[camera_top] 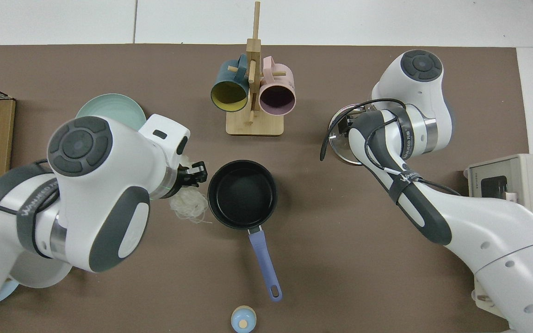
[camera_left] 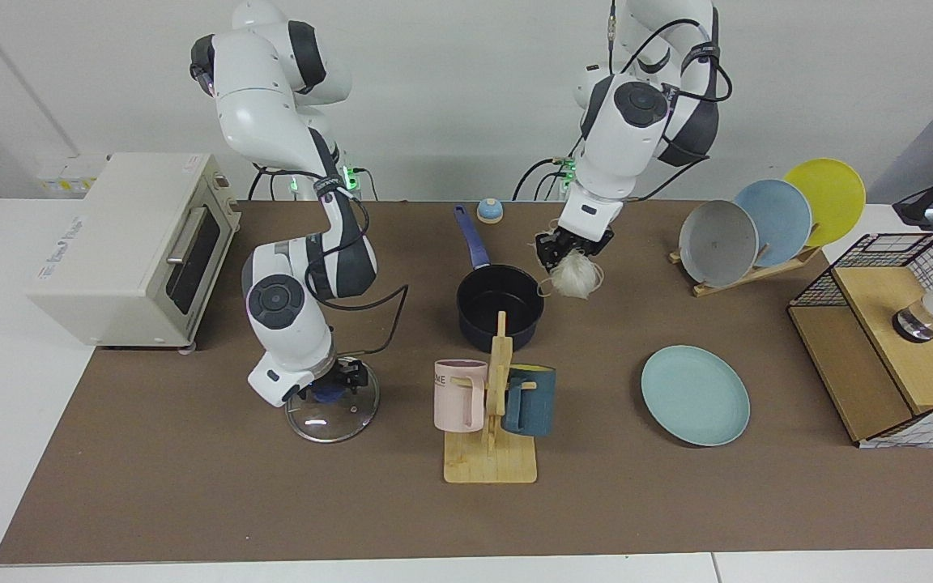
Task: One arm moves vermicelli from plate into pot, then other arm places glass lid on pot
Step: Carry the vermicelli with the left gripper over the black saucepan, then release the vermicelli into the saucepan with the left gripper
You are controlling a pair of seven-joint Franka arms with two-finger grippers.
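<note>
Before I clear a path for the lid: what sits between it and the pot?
In the top view, only bare mat lies between the lid and the pot.

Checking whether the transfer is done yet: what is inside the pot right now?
Nothing: the pot shows a bare black bottom in the top view. The vermicelli hangs from the left gripper beside its rim. In the facing view, the mug rack hides part of its near wall.

Pink mug (camera_left: 460, 394): "ME", the visible end of a longer word
Arm strap (camera_top: 402, 176): "WANJEO", uncertain
Toaster oven (camera_left: 133, 243): side lettering present, unreadable
</note>
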